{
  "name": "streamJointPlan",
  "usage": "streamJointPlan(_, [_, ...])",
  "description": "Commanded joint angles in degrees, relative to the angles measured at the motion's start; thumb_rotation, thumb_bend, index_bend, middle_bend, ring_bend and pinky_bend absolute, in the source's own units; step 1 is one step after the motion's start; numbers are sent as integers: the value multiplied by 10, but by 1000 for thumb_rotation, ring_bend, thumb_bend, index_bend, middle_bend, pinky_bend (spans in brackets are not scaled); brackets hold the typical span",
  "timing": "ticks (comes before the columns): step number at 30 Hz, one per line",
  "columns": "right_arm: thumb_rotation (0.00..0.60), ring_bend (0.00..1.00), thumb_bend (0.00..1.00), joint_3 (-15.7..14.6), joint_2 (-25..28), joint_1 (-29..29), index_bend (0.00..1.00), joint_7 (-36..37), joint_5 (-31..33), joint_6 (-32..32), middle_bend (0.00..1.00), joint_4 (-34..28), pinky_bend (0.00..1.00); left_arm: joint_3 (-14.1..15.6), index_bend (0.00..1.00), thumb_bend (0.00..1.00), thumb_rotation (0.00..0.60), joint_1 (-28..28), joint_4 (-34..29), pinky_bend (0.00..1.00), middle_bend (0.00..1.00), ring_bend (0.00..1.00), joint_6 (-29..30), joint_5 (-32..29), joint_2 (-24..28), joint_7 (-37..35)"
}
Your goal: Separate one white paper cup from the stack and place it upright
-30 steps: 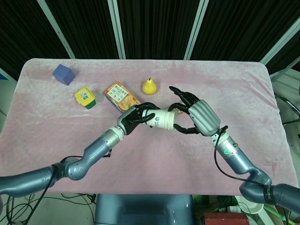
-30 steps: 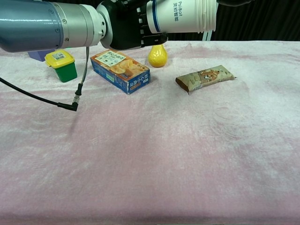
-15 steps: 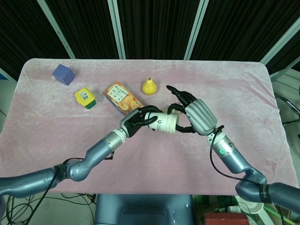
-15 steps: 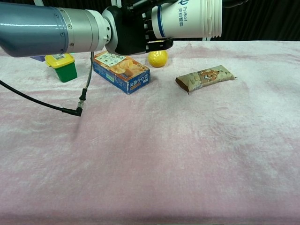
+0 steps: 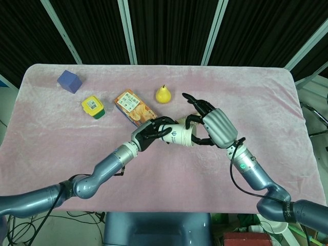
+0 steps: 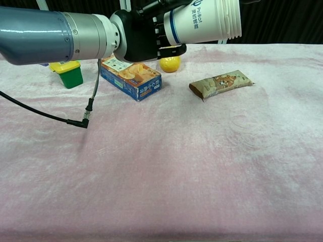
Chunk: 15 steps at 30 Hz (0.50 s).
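Left hand [image 5: 148,134] grips the cup stack [image 5: 179,134] sideways above the desk [image 5: 61,133]; right hand [image 5: 212,128] fingers curl at its rims, grasp uncertain; no cup separated yet

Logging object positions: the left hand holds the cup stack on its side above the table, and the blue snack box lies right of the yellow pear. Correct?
Not quite. The head view shows the blue snack box left of the yellow pear. The left hand does hold the cup stack sideways above the table.
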Motion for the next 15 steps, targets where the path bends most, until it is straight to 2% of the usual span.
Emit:
streamJointPlan(1, [600, 164, 279, -2, -1, 2, 631, -1, -2, -1, 16, 0, 175, -2, 590, 453, 600, 1, -1, 583, 534, 388, -4, 0, -3, 1])
streamJointPlan(6, [600, 165, 294, -4, -2, 2, 714, -1, -3, 0, 20, -3, 187, -6, 590, 451, 600, 4, 0, 583, 534, 388, -6, -4, -7, 5])
streamJointPlan(15, [600, 184, 365, -5, -5, -1, 801, -2, -1, 8, 41, -3, 186, -14, 591, 451, 600, 11, -5, 583, 535, 388, -16, -7, -8, 10])
